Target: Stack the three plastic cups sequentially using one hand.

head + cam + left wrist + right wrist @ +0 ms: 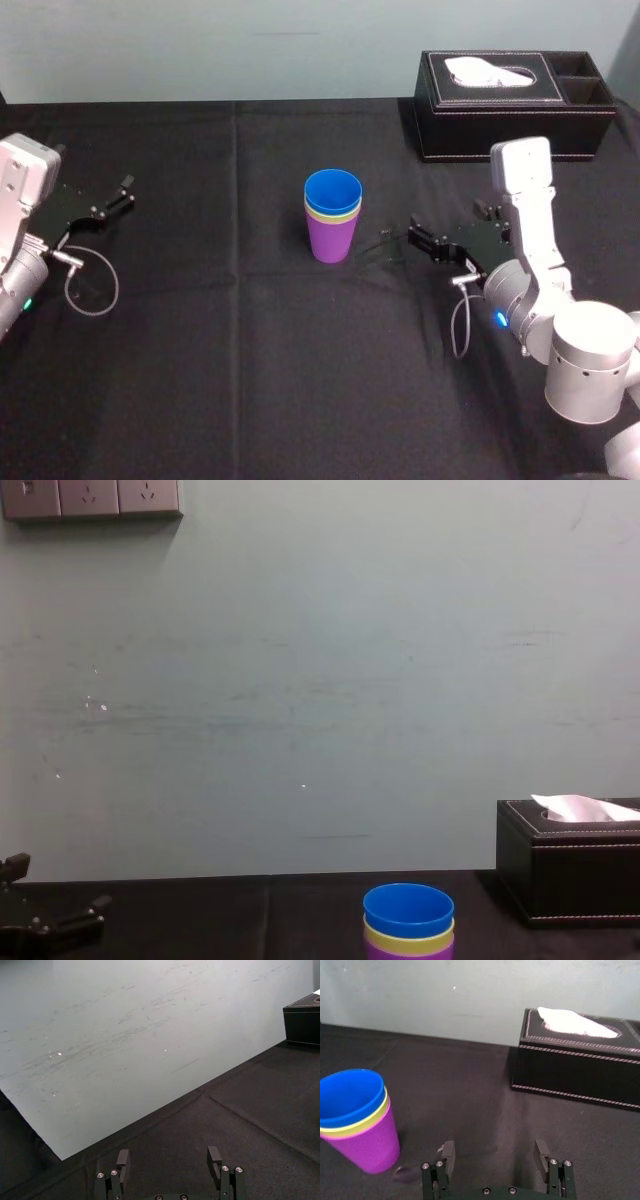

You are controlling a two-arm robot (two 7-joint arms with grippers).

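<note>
The three plastic cups stand nested upright in one stack at the table's middle: the purple cup [331,240] outermost, the yellow-green cup [333,215] showing as a rim band, the blue cup [333,190] on top. The stack also shows in the right wrist view [357,1120] and the chest view [408,920]. My right gripper [412,236] hovers a little to the right of the stack, open and empty, fingers [447,1152] apart and clear of the cups. My left gripper [128,193] rests open at the far left, away from the cups.
A black tissue box [510,105] with white tissue sits at the back right, behind the right arm. A black cloth [200,350] covers the table. The wall [300,680] runs along the table's far edge.
</note>
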